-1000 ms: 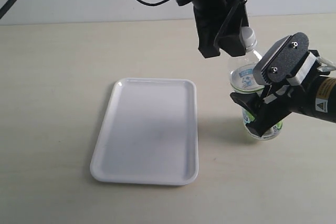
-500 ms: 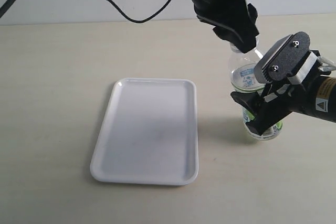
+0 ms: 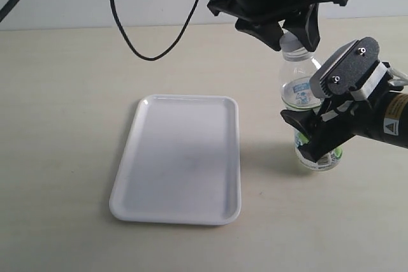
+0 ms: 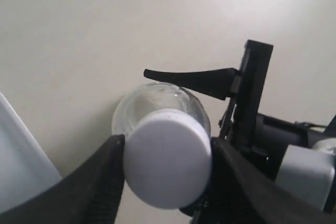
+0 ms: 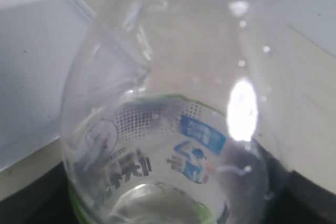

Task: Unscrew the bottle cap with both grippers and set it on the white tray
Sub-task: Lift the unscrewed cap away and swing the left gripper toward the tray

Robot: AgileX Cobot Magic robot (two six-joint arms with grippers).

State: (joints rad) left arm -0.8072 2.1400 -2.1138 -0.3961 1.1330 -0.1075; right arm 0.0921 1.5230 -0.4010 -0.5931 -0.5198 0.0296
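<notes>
The clear bottle (image 3: 298,90) with its white-and-green label stands upright on the table, right of the white tray (image 3: 178,157). My left gripper (image 3: 292,37) comes down from above and is shut on the white bottle cap (image 4: 168,166), which sits on the neck. A black finger (image 4: 107,179) presses each side of the cap. My right gripper (image 3: 317,139) reaches in from the right and is shut on the bottle's lower body. In the right wrist view the bottle (image 5: 168,129) fills the frame between the dark jaws.
The white tray holds nothing; its corner shows as the tray (image 4: 18,166) in the left wrist view and as the tray (image 5: 31,51) in the right wrist view. A black cable (image 3: 137,52) hangs from the left arm over the table behind the tray.
My left gripper has turned around the cap while staying at the bottle's top, and its cable has swung left. The right gripper and the bottle have hardly moved.
</notes>
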